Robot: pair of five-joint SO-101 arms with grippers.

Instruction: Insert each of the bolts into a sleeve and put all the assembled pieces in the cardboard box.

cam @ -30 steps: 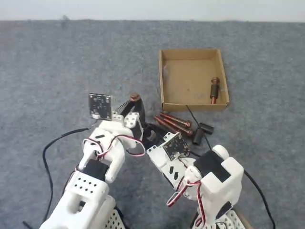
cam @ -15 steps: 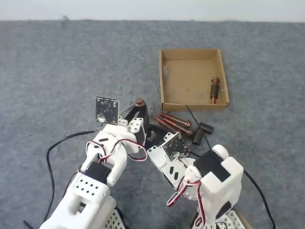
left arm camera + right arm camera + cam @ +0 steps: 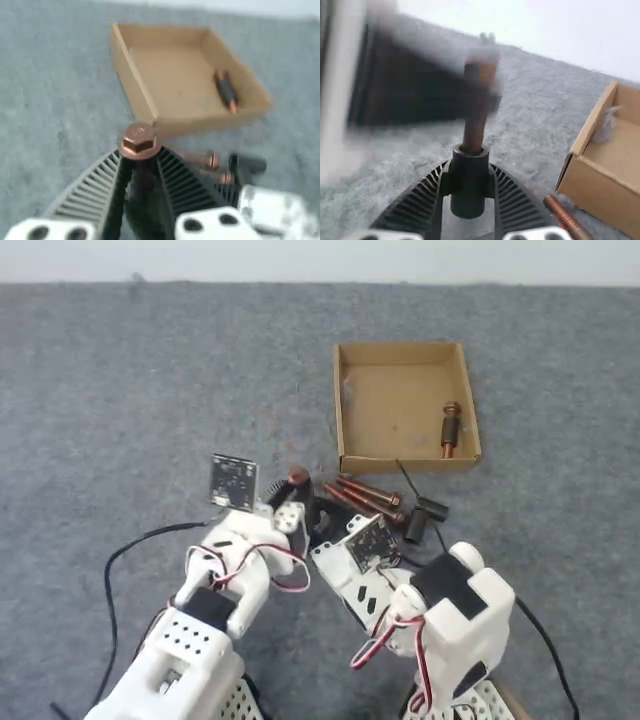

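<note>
At 7 o'clock from the cardboard box (image 3: 340,410), my left pincer (image 3: 139,162) pinches a bolt (image 3: 138,140), head pointing away from the wrist. Its shank is in line with the sleeve (image 3: 469,155) and its tip is at the sleeve's mouth. My right pincer (image 3: 469,177) pinches this sleeve. Since one second ago, the bolt moved toward 5 o'clock.

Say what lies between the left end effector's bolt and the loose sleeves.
Loose bolts lie on the carpet between that held bolt and the black sleeves, per the high view.

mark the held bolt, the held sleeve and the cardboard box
bolt (image 3: 138,141), left wrist view, on its copper hex head
sleeve (image 3: 468,180), right wrist view, on its black side wall
cardboard box (image 3: 395,405), high view, on its bare floor
</note>
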